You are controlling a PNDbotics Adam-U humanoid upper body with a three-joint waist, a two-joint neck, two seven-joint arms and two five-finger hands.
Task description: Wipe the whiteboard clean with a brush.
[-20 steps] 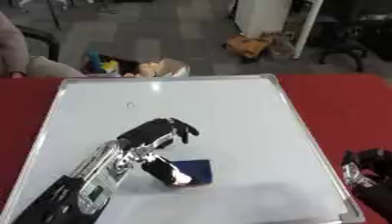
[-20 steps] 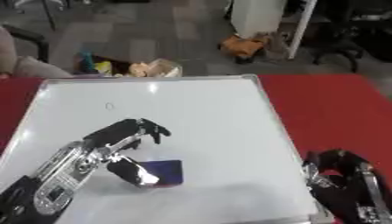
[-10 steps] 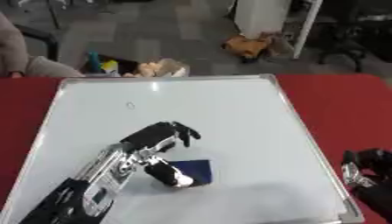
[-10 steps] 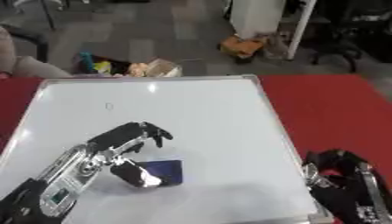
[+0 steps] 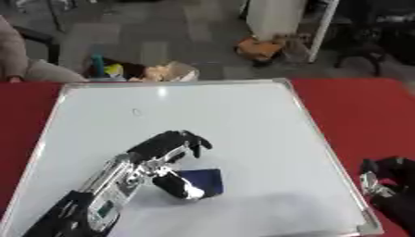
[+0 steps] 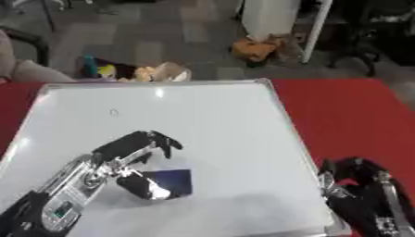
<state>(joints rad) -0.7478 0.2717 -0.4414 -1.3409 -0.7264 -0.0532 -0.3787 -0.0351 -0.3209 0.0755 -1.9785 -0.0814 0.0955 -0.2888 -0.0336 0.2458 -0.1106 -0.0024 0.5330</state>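
Whiteboard wiping depended on the small dark-blue rectangular block of an eraser brush (image 5: 201,181), which lay on the lower middle of the big white, metal-framed whiteboard (image 5: 243,120) spread flat over the red bench (image 5: 356,111). The left robot hand (image 5: 166,152) sat on the board with its thumb against the brush's near side and its dark fingers arched over the far side, not yet pinching it, though from where I stood the contact was hard to confirm. I judged the brush light and stiff enough to slide easily over the slick board, best taken by its two long sides and pressed flat. One faint small mark (image 5: 135,111) showed near the upper left of the board; no writing or label was readable anywhere. The right robot hand (image 6: 356,185) rested at the bench's lower right corner, clear of the board, its fingers curled on nothing.
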